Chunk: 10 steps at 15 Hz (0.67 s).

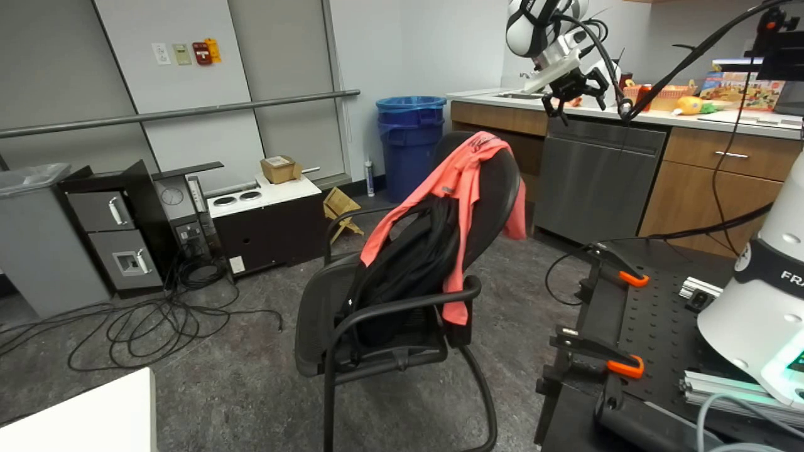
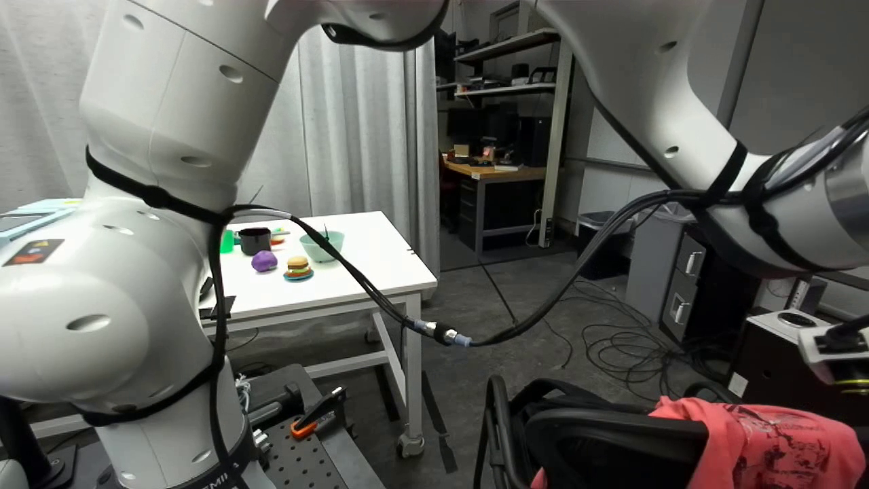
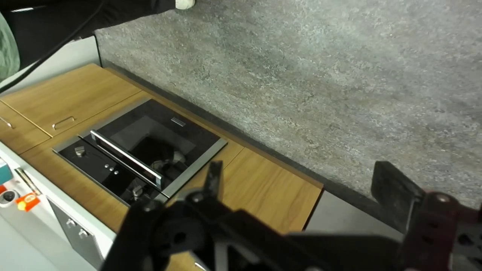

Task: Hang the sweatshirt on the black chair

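One counter (image 1: 499, 119), behind the chair (image 1: 493, 194) and to its right in an exterior view; wood fronts, pale top.

One arm (image 2: 163, 129), white; base to the right of the chair in an exterior view. Single arm, therefore the nearer by default.

One table (image 2: 383, 258), white; apart from the chair.

One chair: black, upright, landmark for this list.

One blue bin (image 1: 411, 150), behind the chair, apart from it.

One black bundle (image 1: 405, 267), on the chair's seat, against its back; bag or jacket, cannot tell.

One sweatshirt (image 2: 767, 445), coral, draped over the top of the chair's back: printed cloth on the rear face, two sleeve-like strips in front. Long axis downward; one strip slants toward the seat, the other hangs nearly upright. Judged to be hung already.

One pair of fingers (image 3: 395, 195), spread wide, nothing between them; above the chair and to its right in an exterior view, touching neither it nor the sweatshirt. Governing relation: the sweatshirt lies below the fingers and to their left in that view; offset in depth cannot be told. The sweatshirt is absent from the wrist view. Coming move, as judged: withdraw clear of the chair; any straightening would call for descent to its top edge, at risk of dragging cloth off.
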Each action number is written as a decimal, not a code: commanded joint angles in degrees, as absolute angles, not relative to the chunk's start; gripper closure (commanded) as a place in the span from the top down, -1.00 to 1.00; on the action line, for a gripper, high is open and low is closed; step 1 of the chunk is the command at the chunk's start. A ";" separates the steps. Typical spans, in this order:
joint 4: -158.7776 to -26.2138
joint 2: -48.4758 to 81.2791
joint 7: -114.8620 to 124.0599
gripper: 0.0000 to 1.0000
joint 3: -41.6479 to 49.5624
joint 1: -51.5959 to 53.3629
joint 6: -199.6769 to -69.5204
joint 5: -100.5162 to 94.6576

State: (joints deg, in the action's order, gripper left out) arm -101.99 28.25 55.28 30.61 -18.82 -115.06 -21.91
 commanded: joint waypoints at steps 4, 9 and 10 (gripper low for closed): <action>-100.05 21.03 49.23 1.00 28.94 -20.39 -114.10 -19.77; -100.04 19.00 47.93 1.00 28.52 -20.42 -114.67 -18.11; -100.20 18.60 47.93 1.00 28.44 -20.41 -114.88 -17.89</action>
State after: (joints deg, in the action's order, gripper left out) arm -100.15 20.40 49.78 29.96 -18.95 -114.85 -19.46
